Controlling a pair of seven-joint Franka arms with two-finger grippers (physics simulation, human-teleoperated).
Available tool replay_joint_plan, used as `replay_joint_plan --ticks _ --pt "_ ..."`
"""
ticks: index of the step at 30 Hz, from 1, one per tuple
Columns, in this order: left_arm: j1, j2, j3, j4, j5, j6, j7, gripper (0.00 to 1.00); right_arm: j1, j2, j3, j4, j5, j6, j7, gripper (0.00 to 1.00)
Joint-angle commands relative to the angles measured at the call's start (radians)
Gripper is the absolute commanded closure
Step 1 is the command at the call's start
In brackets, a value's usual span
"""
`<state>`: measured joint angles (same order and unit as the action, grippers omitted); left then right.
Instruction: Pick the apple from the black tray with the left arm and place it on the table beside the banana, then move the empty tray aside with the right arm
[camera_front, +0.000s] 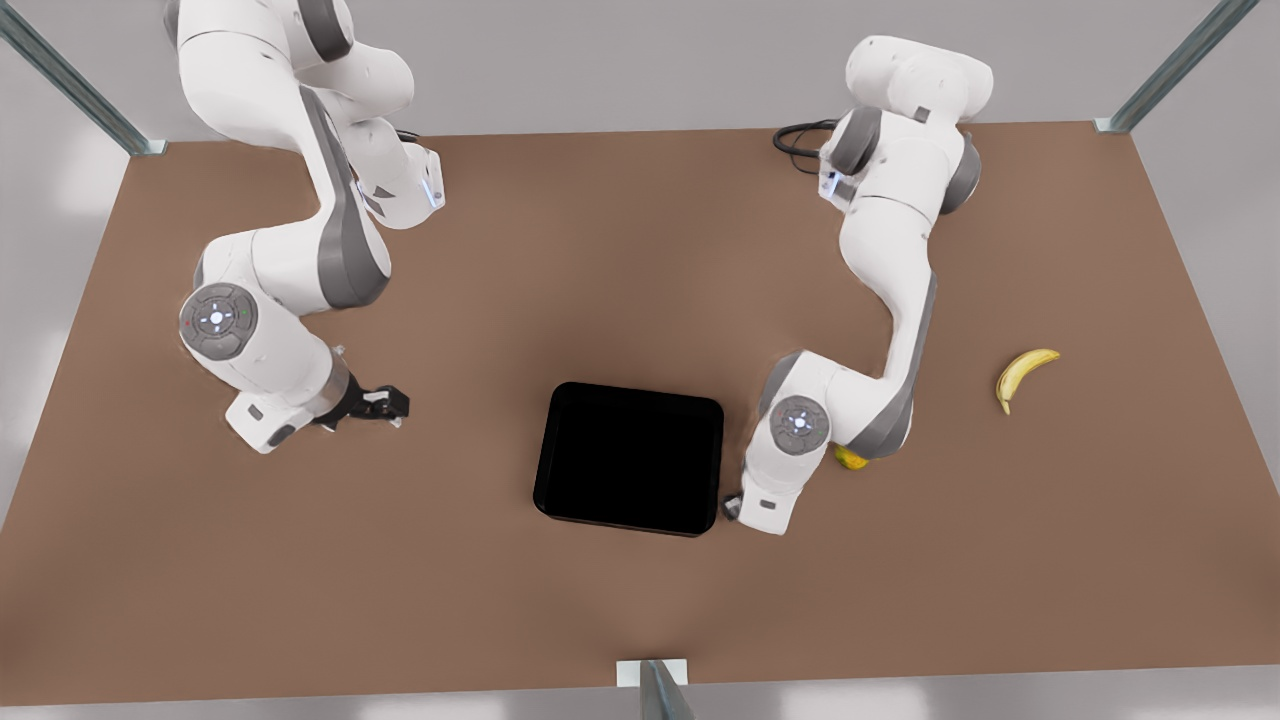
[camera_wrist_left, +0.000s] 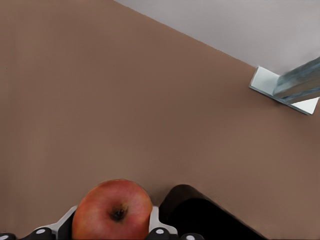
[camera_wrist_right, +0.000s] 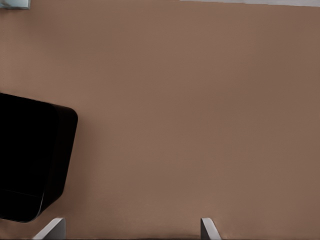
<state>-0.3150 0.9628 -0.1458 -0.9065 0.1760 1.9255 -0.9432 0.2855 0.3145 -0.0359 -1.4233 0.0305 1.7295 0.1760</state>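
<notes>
The red-orange apple sits between the fingers of my left gripper, which is shut on it just off a corner of the black tray. In the front view the tray is empty at the table's middle, and the left gripper hangs under its white wrist at the tray's right edge, hiding the apple. The banana lies far to the front view's right. My right gripper hovers open left of the tray, its fingertips wide apart over bare table beside the tray.
A yellow-green round fruit peeks out from under the left arm's elbow, between tray and banana. Metal posts stand at the table's far corners and at the middle of the near edge. A post bracket appears beyond the apple.
</notes>
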Motion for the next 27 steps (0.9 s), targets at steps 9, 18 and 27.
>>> replay_joint_plan --ticks 9,18,27 --pt "0.116 0.109 0.011 -0.052 0.002 -0.089 0.383 0.00 0.205 0.081 0.044 0.029 0.029 0.076 0.585 0.00" --pt "0.344 -0.577 -0.021 -0.363 -0.219 -0.380 1.046 0.00 0.259 0.187 0.044 -0.141 0.072 0.490 0.665 0.00" --pt "0.393 -0.696 -0.018 -0.557 -0.231 -0.310 0.962 0.00 0.273 0.242 0.044 -0.269 0.066 0.588 0.611 0.01"
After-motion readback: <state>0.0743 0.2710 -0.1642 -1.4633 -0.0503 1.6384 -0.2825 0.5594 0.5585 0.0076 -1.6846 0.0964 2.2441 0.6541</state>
